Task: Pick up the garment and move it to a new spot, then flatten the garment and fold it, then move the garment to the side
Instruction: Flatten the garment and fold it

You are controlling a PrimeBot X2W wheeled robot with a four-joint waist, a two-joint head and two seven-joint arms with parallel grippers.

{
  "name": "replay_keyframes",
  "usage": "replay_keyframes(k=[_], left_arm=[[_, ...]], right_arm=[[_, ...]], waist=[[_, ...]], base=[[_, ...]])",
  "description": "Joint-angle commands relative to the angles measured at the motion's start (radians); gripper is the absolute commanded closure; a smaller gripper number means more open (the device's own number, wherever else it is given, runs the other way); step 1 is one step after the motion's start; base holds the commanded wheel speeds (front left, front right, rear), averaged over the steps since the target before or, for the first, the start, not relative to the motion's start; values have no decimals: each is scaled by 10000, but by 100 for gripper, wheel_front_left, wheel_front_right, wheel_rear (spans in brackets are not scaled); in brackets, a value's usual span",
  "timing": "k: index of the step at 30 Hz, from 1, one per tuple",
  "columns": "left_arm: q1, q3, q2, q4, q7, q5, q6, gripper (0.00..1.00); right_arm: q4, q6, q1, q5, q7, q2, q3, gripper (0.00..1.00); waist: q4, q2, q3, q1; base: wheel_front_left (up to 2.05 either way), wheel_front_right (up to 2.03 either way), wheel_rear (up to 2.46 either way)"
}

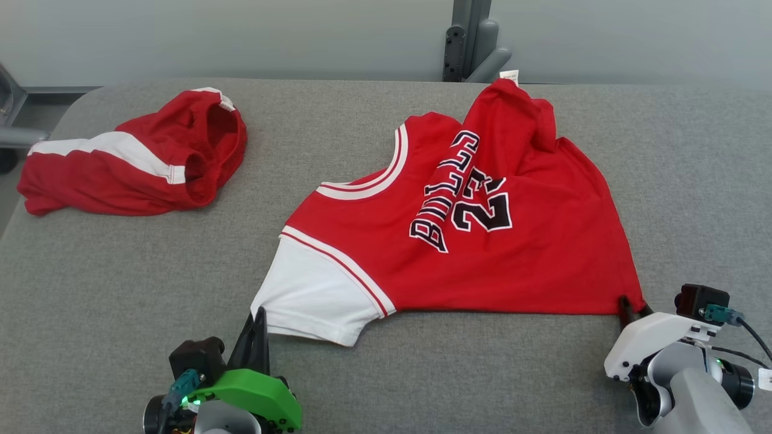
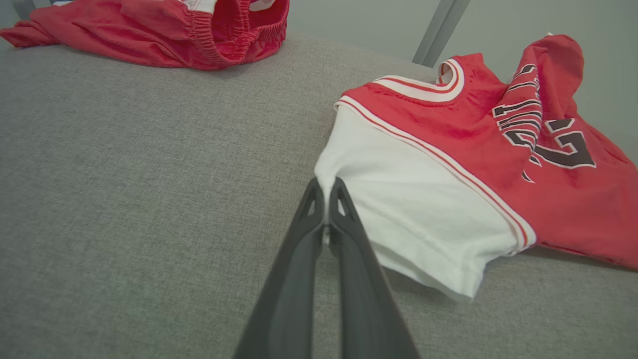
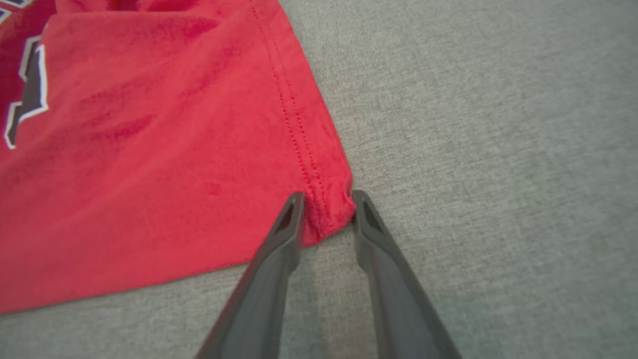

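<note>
The garment is a red jersey with a white sleeve and black lettering, spread on the grey table with its far shoulder rumpled. My left gripper is shut on the edge of the white sleeve, the cloth pinched between the tips of that same left gripper. My right gripper sits at the red hem corner. In the right wrist view the right gripper has its fingers apart, one on each side of the bunched corner.
A pair of red shorts with white stripes lies crumpled at the table's far left, and the red shorts also show in the left wrist view. The grey padded table ends at a pale wall with a grey metal post.
</note>
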Motion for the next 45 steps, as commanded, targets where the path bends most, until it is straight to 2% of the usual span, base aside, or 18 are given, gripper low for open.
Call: replay_keyframes(k=[1, 2, 3, 4, 9, 15, 22, 26, 27, 29, 39, 45], left_arm=[[65, 23, 91, -39, -15, -66, 105, 100], [75, 29, 98, -60, -23, -79, 96, 100], [81, 30, 102, -80, -35, -76, 98, 100], [82, 29, 103, -110, -63, -85, 79, 100], [23, 155, 85, -354, -286, -246, 12, 100], [-199, 490, -48, -1053, -531, -1112, -391, 100], [-445, 794, -118, -2597, -671, -2159, -704, 100], [-358, 940, -124, -3749, -687, -2405, -682, 100], [-249, 982, -122, -4372, -665, -2514, -633, 100], [-147, 1027, -104, -5015, -579, -2626, -604, 100], [-210, 978, 256, -8251, 198, -2597, -300, 100], [-774, 856, 626, -9783, 871, -2252, -115, 100]], right_arm=[[171, -7, 8, 75, 85, 30, 68, 59], [251, -8, -38, 148, 93, 30, 119, 64], [310, -8, -55, 160, 88, 30, 156, 85], [325, -8, -89, 242, -22, 30, 185, 100], [59, -8, -367, 671, -811, 2, 309, 100], [-900, -8, -393, 2432, -1419, -4, 1001, 100], [-3465, -7, 138, 4119, -1462, -126, 1598, 100], [-5227, -5, 609, 4889, -1320, -233, 1684, 100], [-6173, -4, 867, 5257, -1227, -271, 1672, 100], [-7025, -4, 1124, 5560, -1119, -310, 1610, 100], [-10589, -4, 2041, 6409, -354, -211, 1133, 100], [-12155, -4, 2311, 6624, 255, -98, 825, 100]], waist=[[-9, 22, -5, 0], [-20, 22, -6, 0], [-32, 22, -12, 0], [-44, 22, -19, 0], [-128, 22, -77, 0], [-311, 22, -273, 0], [-615, 22, -616, 0], [-826, 22, -830, 0], [-920, 22, -933, 0], [-1012, 22, -1029, 0], [-1361, 22, -1234, 0], [-1519, 22, -1239, 0]], base=[[0, 0, 0], [0, 0, 0], [0, 0, 0], [0, 0, 0], [0, 0, 0], [0, 0, 0], [0, 0, 0], [0, 0, 0], [0, 0, 0], [0, 0, 0], [0, 0, 0], [0, 0, 0]])
